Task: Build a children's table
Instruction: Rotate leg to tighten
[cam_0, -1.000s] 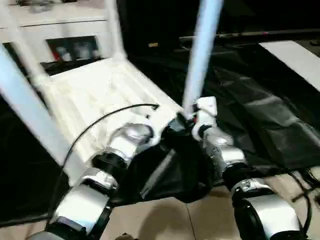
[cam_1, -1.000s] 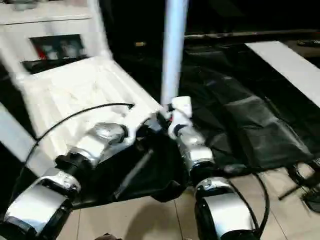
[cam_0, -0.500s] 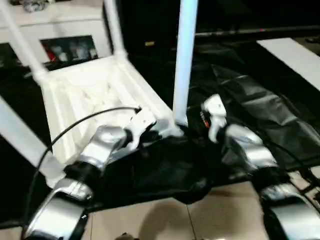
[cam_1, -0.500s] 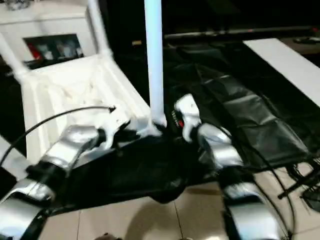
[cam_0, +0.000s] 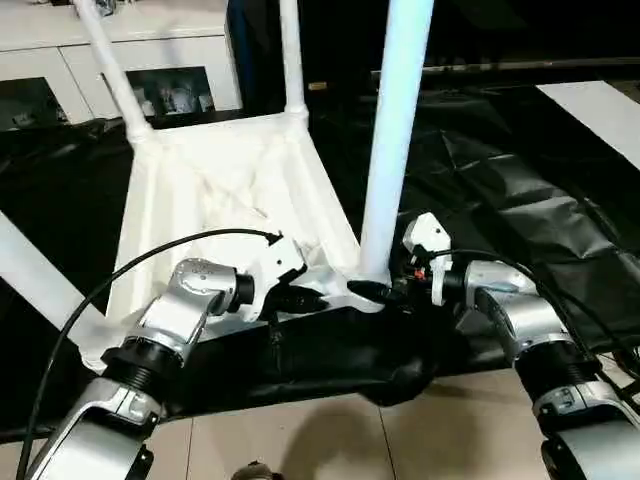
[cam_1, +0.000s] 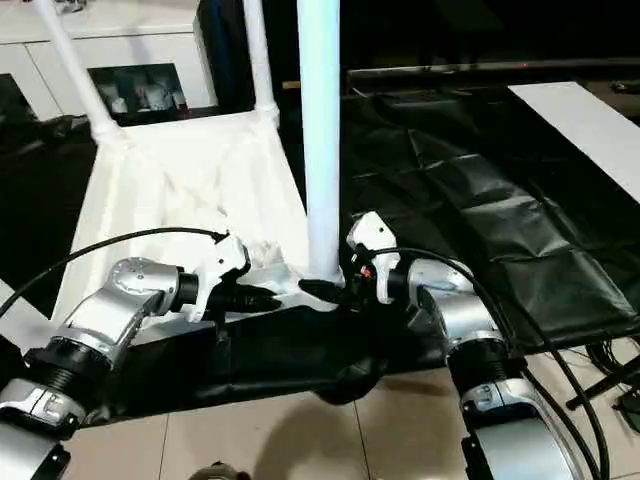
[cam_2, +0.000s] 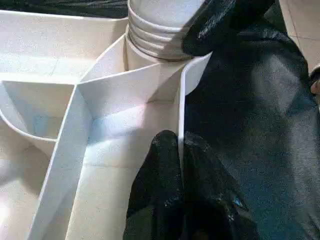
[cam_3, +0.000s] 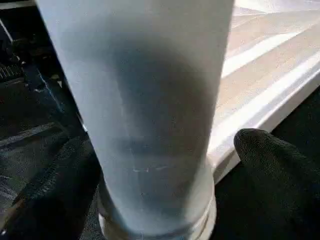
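Note:
The children's table lies upside down on the black drape, its ribbed white tabletop (cam_0: 215, 195) facing up. White legs stand in its corner sockets: two at the far corners (cam_0: 112, 72) (cam_0: 291, 60), one at the near left (cam_0: 30, 275) and one at the near right (cam_0: 393, 150). My left gripper (cam_2: 180, 150) is shut on the tabletop's thin near rim (cam_2: 181, 107), close to that near-right socket. My right gripper (cam_3: 165, 165) is open around the foot of the near-right leg (cam_3: 150, 100). One finger (cam_3: 55, 190) lies against the leg and the other finger (cam_3: 275, 160) stands off it.
The black drape (cam_0: 520, 200) is creased and hangs over the work table's near edge onto a tiled floor (cam_0: 300, 440). A white cabinet (cam_0: 150, 50) stands behind. A white board (cam_0: 600, 110) lies at the far right. Cables (cam_0: 620, 350) trail at the right.
The head camera has shifted. My right gripper drew off to the right of the leg's foot, then came back with its fingers wider apart on both sides of it. The left gripper kept its hold.

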